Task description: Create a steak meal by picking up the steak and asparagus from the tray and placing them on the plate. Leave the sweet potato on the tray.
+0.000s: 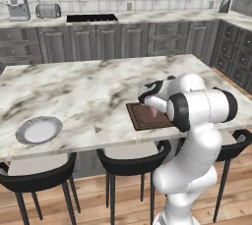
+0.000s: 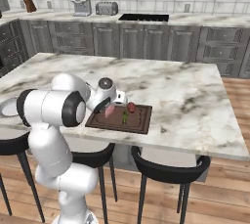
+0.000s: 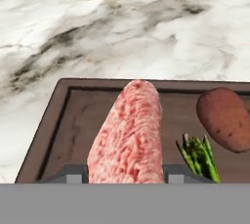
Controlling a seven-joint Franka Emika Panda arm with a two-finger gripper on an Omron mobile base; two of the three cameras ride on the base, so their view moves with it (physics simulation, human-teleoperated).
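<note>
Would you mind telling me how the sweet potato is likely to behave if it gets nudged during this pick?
The sweet potato looks rounded and smooth, so a nudge would probably roll it across the tray. The raised rim may stop it. It lies beside the asparagus and apart from the steak, so contact seems unlikely.

Arm folded forward, hand down low and clamped.
The white arm rises from its base, elbow bent sharply, forearm reaching forward and down. The hand (image 2: 109, 109) points downward at the end of the wrist; in the hand view its two fingers (image 3: 73, 174) stand either side of the steak (image 3: 129, 135), pressed against it.
</note>
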